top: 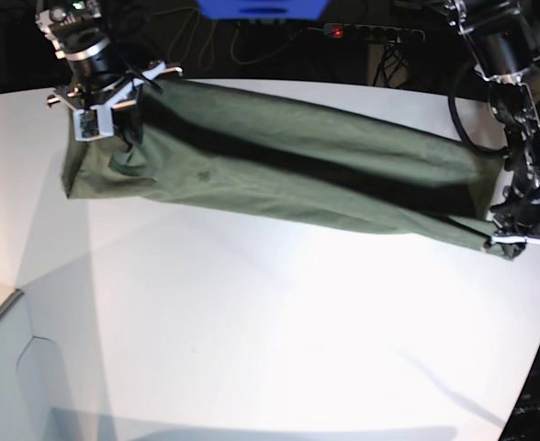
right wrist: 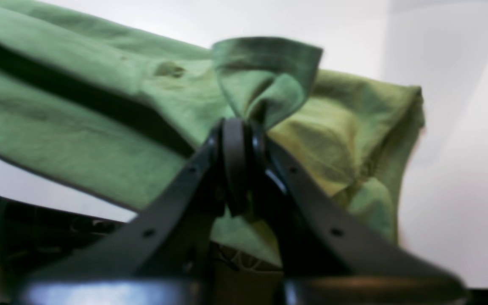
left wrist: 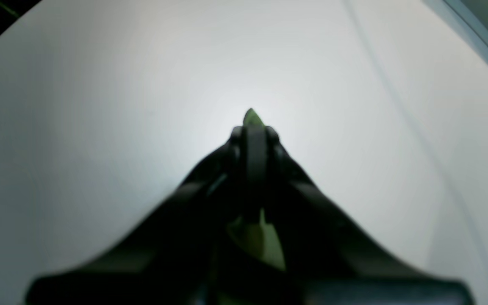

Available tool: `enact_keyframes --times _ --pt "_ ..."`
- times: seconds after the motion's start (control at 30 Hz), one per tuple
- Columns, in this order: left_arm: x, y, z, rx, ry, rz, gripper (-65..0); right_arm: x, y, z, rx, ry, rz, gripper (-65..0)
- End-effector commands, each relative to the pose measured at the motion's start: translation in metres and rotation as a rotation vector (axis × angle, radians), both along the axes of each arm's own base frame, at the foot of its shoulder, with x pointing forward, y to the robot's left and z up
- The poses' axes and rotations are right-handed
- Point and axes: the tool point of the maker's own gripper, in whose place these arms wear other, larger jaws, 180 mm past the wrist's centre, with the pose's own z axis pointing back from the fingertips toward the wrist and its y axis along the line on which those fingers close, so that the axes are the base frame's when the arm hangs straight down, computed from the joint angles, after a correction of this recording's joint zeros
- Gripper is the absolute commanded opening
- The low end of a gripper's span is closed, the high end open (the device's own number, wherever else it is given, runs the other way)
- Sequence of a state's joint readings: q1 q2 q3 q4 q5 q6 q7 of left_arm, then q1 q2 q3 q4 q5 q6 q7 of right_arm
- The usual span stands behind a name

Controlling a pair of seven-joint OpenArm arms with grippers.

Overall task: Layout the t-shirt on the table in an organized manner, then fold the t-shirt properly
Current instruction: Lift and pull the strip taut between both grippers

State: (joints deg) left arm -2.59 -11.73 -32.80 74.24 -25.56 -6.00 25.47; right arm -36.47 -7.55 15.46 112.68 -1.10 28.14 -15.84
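We judge the layout step in hand: right gripper [right wrist: 239, 127] and left gripper [left wrist: 253, 129], both clamped on the t-shirt [top: 279, 170], seemingly lift only parts of it above the table [top: 252, 322], so lowering flat comes next.

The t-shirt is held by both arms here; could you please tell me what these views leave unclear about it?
- Collar and neck label: not visible on the t-shirt in any view; folds hide them.
- Left pincer: left wrist view shows only a green sliver; the fingers block the rest.
- Right pincer: right wrist view is blurred, so which part is pinched is unclear.
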Motion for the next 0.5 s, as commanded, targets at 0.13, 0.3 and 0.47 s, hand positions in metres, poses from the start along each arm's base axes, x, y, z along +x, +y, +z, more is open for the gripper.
enact_keyframes --times 0.13,0.3,0.47 --pt "0.004 0.008 0.014 0.031 -0.042 0.006 -64.8 -0.007 0.006 -0.005 0.029 0.008 0.006 -65.0" --pt "0.000 0.003 -0.008 -0.013 -0.002 0.020 -64.8 -0.018 0.007 -0.028 0.049 0.072 -0.001 -65.0" --pt "0.003 0.009 -0.017 -0.012 -0.028 0.058 -64.8 -0.030 0.006 -0.035 0.046 0.107 0.001 -65.0"
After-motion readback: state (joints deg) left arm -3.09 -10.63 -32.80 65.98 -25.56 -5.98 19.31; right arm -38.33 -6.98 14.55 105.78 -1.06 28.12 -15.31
